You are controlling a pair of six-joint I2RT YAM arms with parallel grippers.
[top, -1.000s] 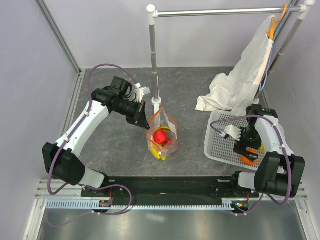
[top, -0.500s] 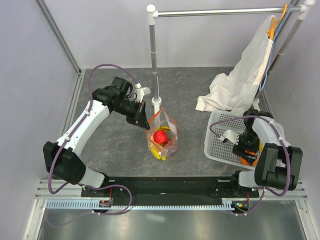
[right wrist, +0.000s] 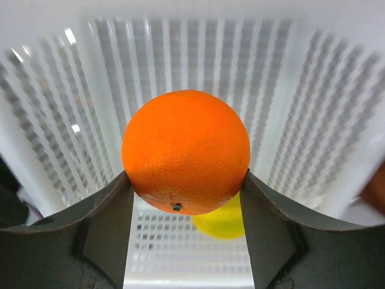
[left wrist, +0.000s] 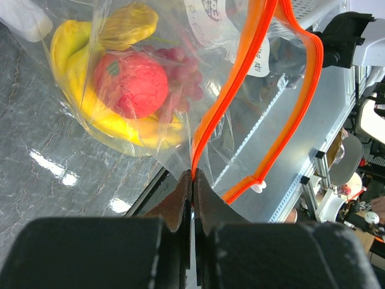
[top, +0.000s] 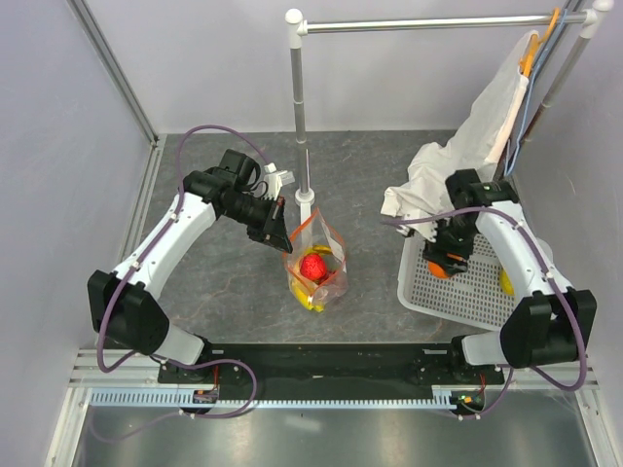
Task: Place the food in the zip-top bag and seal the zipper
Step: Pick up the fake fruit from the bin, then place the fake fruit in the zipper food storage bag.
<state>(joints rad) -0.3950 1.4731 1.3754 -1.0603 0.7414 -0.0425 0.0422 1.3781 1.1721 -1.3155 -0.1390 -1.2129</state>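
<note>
Over the basket [top: 450, 292] our right jaws squeeze the orange [right wrist: 186, 152]; left of it, left jaws pinch the zip-top bag [top: 311, 233].

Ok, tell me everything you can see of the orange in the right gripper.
The orange is round, bright orange, with finely dimpled peel and a small dark stem mark low down. The right gripper is shut on it, one finger against each side. It is held over the white mesh basket, near its left edge, with a yellow fruit behind it.
</note>
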